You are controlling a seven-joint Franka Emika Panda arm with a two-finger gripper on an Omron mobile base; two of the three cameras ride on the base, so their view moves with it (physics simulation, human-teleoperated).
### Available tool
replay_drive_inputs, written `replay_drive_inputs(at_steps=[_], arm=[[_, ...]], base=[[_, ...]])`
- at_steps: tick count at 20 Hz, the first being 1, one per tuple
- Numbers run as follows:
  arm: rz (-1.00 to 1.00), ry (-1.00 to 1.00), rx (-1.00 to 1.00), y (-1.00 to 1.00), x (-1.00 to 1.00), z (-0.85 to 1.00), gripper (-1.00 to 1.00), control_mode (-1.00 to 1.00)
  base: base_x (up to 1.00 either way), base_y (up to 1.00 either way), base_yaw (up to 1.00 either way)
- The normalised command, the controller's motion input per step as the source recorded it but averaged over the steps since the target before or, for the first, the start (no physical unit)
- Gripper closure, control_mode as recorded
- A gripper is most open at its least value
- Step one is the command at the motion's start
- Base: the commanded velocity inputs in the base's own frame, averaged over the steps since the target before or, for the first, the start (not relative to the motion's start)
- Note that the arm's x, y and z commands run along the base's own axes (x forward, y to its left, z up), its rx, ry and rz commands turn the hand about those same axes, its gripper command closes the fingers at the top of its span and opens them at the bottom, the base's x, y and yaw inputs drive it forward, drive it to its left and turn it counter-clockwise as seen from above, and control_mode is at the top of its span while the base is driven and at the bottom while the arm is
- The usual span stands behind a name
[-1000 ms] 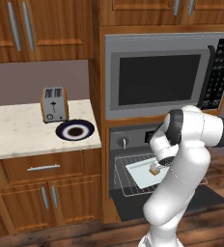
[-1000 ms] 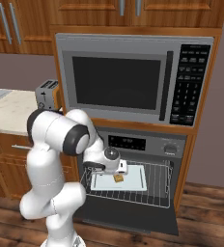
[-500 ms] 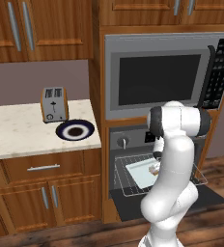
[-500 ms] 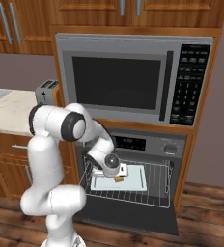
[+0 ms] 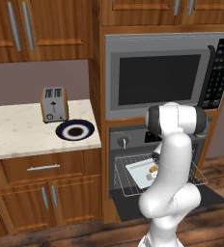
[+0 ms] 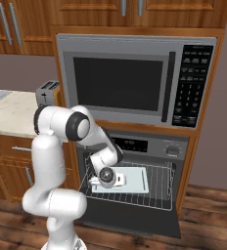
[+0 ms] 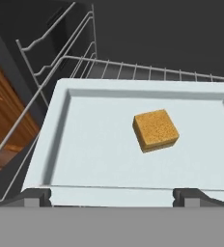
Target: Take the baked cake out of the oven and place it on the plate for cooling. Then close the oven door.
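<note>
Simulated kitchen, three views. The oven (image 6: 135, 166) sits below a microwave (image 6: 135, 80) in a wooden cabinet column; the oven door (image 6: 130, 217) is folded down flat, leaving the cavity exposed. A wire rack (image 6: 159, 188) is pulled forward over the door and carries a pale baking tray (image 7: 99, 144). The baked cake (image 7: 155, 130), a small golden square block, lies on the tray floor, right of centre in the hand view and apart from the tray walls; in the left base view it appears as a small tan spot (image 5: 154, 169) just beside the arm's forearm.

The white arm reaches down into the oven opening. The end effector (image 7: 112, 195) hovers above the near edge of the tray, released, with its two dark fingertips (image 7: 34, 197) spread wide at the bottom corners of the hand view and nothing between them; the cake lies beyond them, not touched. In the right base view the end effector (image 6: 108, 178) is seen over the left part of the tray.

To the left of the oven column, the plate (image 5: 75, 130), with navy rim and dark centre, rests on the light stone counter (image 5: 17, 132), just in front of a steel toaster (image 5: 54, 103) and well apart from the cake. Wooden drawers and doors close the cabinet below the counter.
</note>
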Motion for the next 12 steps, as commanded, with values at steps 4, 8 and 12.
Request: replay_drive_inputs(at_steps=[4, 8, 12], arm=[[0.00, 0.00, 0.00, 0.00, 0.08, 0.00, -1.00, -1.00], [0.00, 0.00, 0.00, -0.02, 0.03, 0.00, -1.00, -1.00], [0.00, 0.00, 0.00, -0.10, 0.01, 0.00, -1.00, -1.00]], base=[[0.00, 0.00, 0.00], [0.00, 0.00, 0.00], [0.00, 0.00, 0.00]])
